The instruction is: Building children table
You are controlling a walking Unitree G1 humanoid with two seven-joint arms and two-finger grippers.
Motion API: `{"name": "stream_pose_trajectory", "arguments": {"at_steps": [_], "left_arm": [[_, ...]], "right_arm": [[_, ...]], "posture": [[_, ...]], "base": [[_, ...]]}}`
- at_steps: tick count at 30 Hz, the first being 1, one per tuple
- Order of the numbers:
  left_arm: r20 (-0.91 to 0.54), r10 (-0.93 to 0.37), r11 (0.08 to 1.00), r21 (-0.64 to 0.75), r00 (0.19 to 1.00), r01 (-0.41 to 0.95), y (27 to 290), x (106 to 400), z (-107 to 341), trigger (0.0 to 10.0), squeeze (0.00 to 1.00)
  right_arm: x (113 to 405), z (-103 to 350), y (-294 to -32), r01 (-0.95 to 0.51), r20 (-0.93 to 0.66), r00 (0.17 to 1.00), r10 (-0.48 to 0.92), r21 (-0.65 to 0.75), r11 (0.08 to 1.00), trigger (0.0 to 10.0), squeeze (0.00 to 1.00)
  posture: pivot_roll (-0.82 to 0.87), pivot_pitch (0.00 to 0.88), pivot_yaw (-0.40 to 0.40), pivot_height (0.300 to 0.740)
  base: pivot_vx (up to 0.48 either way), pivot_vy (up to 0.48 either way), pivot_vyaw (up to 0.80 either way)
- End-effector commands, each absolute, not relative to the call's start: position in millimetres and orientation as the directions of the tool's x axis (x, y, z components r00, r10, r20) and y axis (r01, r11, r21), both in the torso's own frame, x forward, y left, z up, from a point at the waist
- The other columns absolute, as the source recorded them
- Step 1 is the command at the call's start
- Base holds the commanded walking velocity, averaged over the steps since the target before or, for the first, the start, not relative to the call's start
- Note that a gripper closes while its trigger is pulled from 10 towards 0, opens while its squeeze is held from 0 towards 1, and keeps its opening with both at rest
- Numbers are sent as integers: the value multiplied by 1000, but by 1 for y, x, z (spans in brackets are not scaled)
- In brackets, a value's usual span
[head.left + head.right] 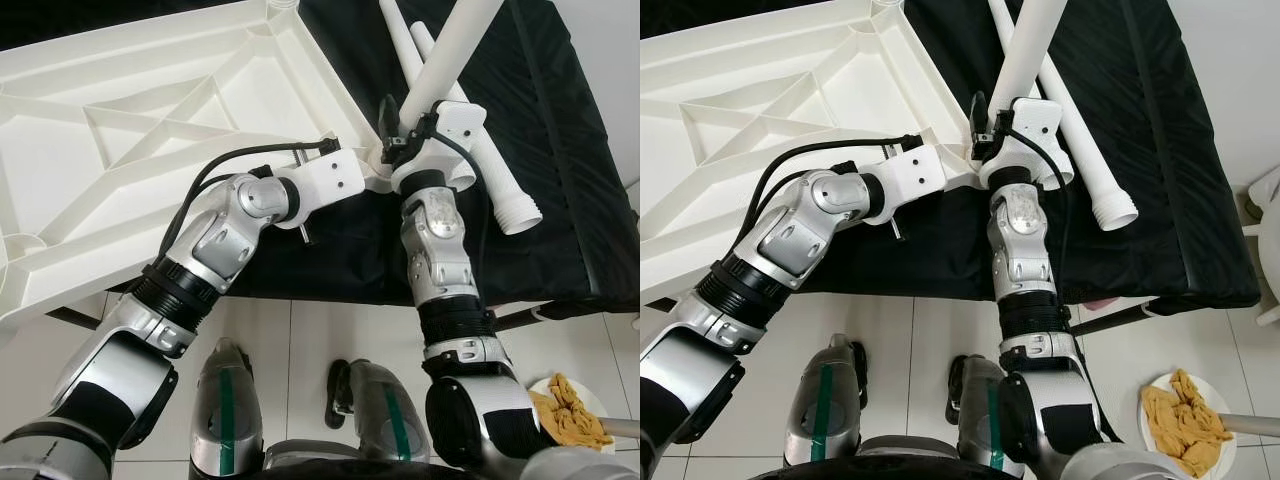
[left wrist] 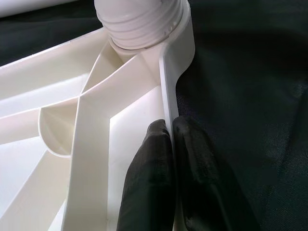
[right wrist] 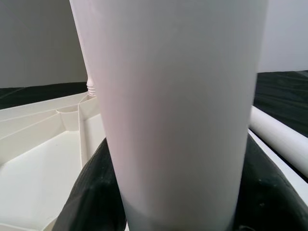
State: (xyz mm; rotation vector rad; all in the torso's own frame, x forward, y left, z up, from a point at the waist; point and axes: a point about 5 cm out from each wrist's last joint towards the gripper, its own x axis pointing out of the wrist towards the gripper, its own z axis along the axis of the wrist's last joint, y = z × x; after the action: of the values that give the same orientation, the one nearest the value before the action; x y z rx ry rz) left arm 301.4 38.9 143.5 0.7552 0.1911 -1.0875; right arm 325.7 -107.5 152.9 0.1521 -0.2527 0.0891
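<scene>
Fingers [image 2: 192, 173] of left gripper [image 2: 171, 183] pinch tabletop [image 1: 150, 130] rim, steadying it while right gripper [image 3: 168, 192] clamps leg [image 1: 450, 60] into corner socket.

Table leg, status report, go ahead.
Right claw shut on table leg, leg seated in tabletop corner socket. Left claw pinching tabletop rim. Spare legs loose on black cloth beside it.

A black-covered bed [image 1: 560, 200] is set on a glossy white tiled floor [image 1: 300, 340], with a white plate [image 1: 1225, 455] of yellow cloth [image 1: 1180, 420] left beside it.
</scene>
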Motion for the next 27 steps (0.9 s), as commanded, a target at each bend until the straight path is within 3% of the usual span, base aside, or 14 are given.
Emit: {"name": "stream_pose_trajectory", "arguments": {"at_steps": [1,7,8,11,12,23,24,25,26,27], "left_arm": [[-480,-762,198,467,435,862,28,294,145,10000,0],[-479,-759,203,470,441,859,28,294,145,10000,0],[-478,-759,204,470,442,859,29,294,145,10000,0],[-478,-759,204,470,442,859,29,294,145,10000,0],[-477,-758,207,470,445,858,29,294,145,10000,0],[-470,-758,216,472,451,855,28,296,147,10000,0],[-469,-758,217,473,453,854,28,297,147,10000,0],[-469,-758,217,473,453,854,28,297,147,10000,0],[-469,-758,219,472,454,854,29,297,147,10000,0],[-469,-758,219,472,454,854,29,297,147,10000,0]], "right_arm": [[322,140,-104,-91,189,980,61,154,984,10000,0],[321,142,-101,-82,185,981,53,153,985,10000,0],[321,142,-102,-80,183,982,50,161,984,10000,169],[321,142,-102,-80,183,982,50,161,984,10000,169],[320,143,-104,-81,184,982,49,171,982,10000,1000],[316,142,-113,-153,202,972,122,145,978,10000,1000],[316,144,-116,-177,216,965,147,122,977,10000,761],[316,144,-116,-177,216,965,147,122,977,10000,761],[317,146,-120,-196,225,960,168,108,975,10000,0],[317,146,-120,-196,225,960,168,108,975,10000,0]], "posture": [[65,37,-76,740],[66,45,-79,740],[68,48,-80,740],[68,48,-80,740],[68,50,-80,740],[56,51,-78,740],[54,51,-77,740],[54,51,-77,740],[55,50,-78,740],[55,50,-78,740]], "base": [[0,0,0],[0,0,0],[0,0,0],[0,0,0],[0,0,0],[0,0,0],[0,0,0],[0,0,0],[0,0,0],[0,0,0]]}}
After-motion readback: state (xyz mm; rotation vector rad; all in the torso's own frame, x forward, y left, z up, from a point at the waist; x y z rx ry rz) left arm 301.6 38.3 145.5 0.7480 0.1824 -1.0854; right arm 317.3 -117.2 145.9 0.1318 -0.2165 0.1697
